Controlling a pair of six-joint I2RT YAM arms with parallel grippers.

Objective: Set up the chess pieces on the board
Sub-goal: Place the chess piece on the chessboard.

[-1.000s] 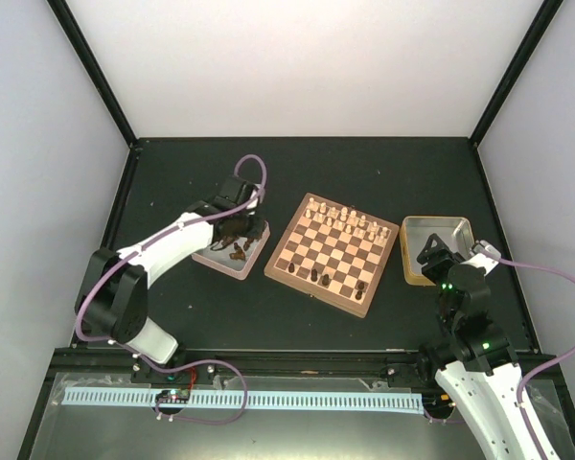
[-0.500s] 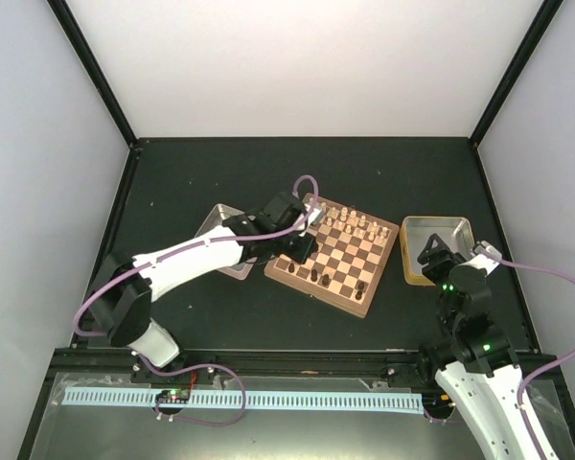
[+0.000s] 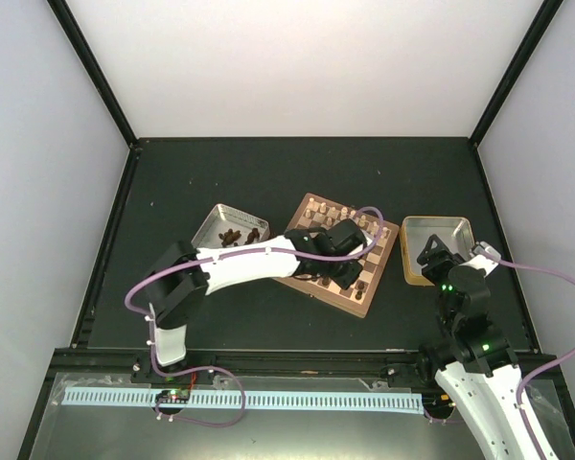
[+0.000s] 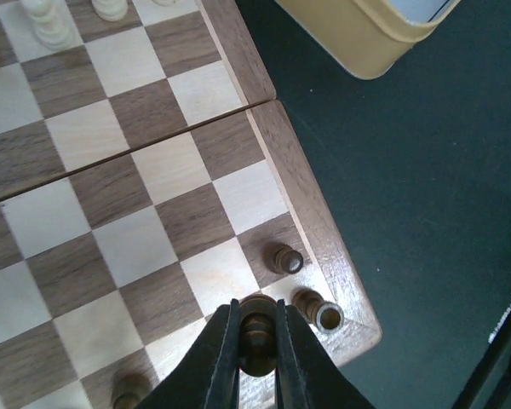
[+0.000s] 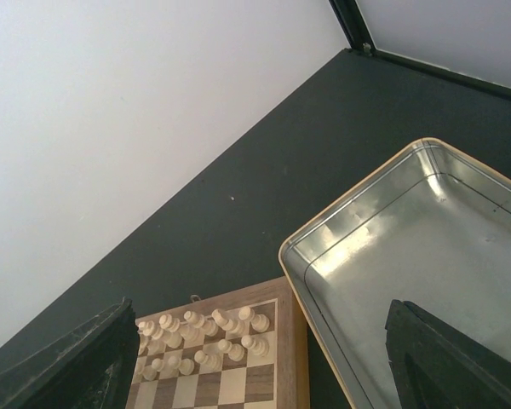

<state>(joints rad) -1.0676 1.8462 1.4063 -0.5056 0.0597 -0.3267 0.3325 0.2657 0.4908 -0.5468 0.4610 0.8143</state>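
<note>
Far left, spare dark chessmen (image 3: 236,235) in a metal tray (image 3: 209,220). Left jaws narrow, pinching a dark chessman (image 4: 255,328) at a corner of the board (image 4: 128,170), beside two others. Right jaws wide, empty, near a second tray (image 5: 426,256).

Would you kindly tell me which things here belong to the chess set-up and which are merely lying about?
Job: dark and cream chess pieces, board, left gripper holding one, left tray with more.
Lying about: empty right tray.

One board (image 4: 153,170), two metal trays (image 3: 218,217) (image 3: 441,236), two arms (image 3: 238,264) (image 3: 471,321).
</note>
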